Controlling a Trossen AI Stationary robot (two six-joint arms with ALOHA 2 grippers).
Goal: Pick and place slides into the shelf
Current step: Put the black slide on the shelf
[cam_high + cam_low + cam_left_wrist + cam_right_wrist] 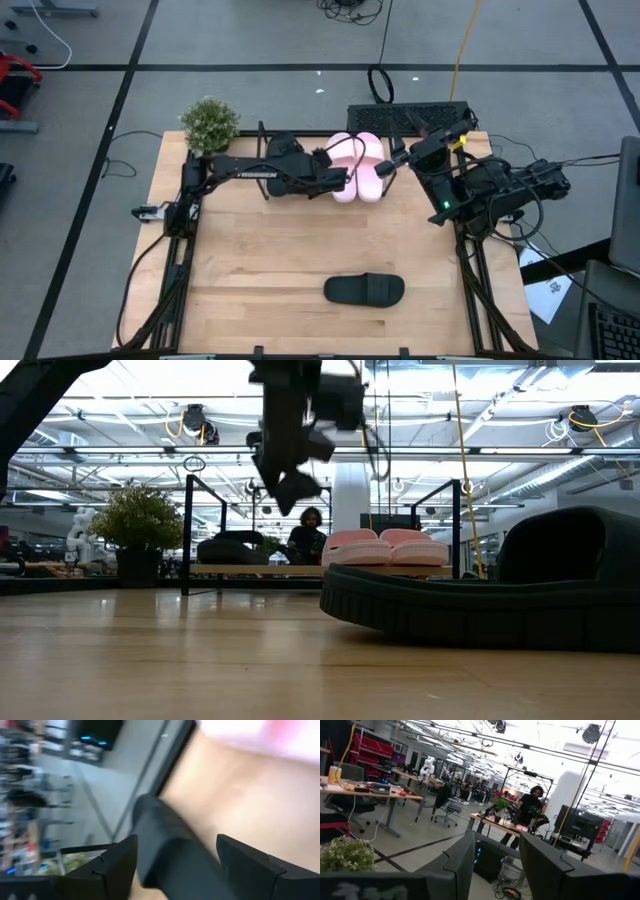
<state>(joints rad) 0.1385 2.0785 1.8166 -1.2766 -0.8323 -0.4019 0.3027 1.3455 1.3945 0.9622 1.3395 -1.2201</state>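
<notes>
Two pale pink slides (pixel 357 165) (pixel 385 547) sit side by side on the shelf (pixel 260 570), soles on its wooden board. One black slide (pixel 230 548) rests on the same board to their left and shows between my left fingers (pixel 165 850). The second black slide (pixel 365 290) (pixel 480 605) lies sole-down on the table near its near edge. My left gripper (pixel 340 180) (pixel 290 490) (pixel 175 865) hangs open above the shelf, clear of the slides. My right gripper (pixel 392 165) (pixel 497 855) is open and empty at the shelf's right end, looking level into the room.
A potted plant (pixel 210 122) (pixel 140 520) stands at the table's far left corner. A black grille-like panel (pixel 410 115) lies on the floor beyond the far edge. A person (pixel 530 810) stands in the room behind. Bare tabletop (pixel 260 260) spans the near half around the black slide.
</notes>
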